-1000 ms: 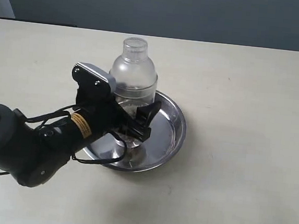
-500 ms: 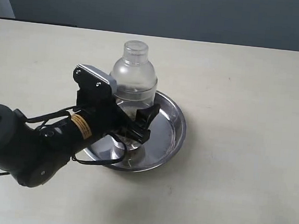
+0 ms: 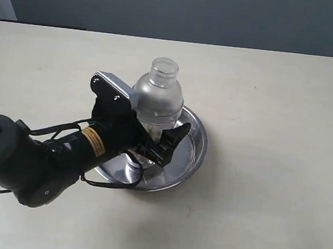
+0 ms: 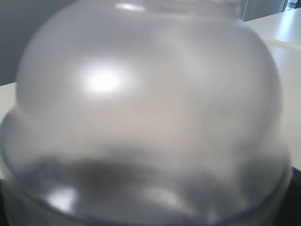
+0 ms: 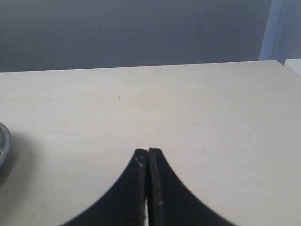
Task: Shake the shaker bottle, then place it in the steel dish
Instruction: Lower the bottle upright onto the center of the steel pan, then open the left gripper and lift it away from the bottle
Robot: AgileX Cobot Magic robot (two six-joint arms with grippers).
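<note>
The shaker bottle (image 3: 160,98), clear with a frosted dome and a small round cap, stands over the steel dish (image 3: 198,140) in the exterior view. My left gripper (image 3: 164,133) is open around its lower body, and one black finger (image 3: 174,140) shows in front. The arm hides the bottle's base, so I cannot tell whether it touches the dish. In the left wrist view the frosted dome of the shaker bottle (image 4: 146,94) fills the picture and hides the fingers. My right gripper (image 5: 148,153) is shut on nothing above bare table, with the dish's rim (image 5: 3,141) at the frame edge.
The pale table (image 3: 265,197) spreads all round the dish. A dark wall (image 3: 194,10) runs behind the far edge. My black left arm (image 3: 29,159) lies across the near left of the table.
My left gripper has opened wider, and the bottle has moved a little to the right over the dish. The dish has stayed put.
</note>
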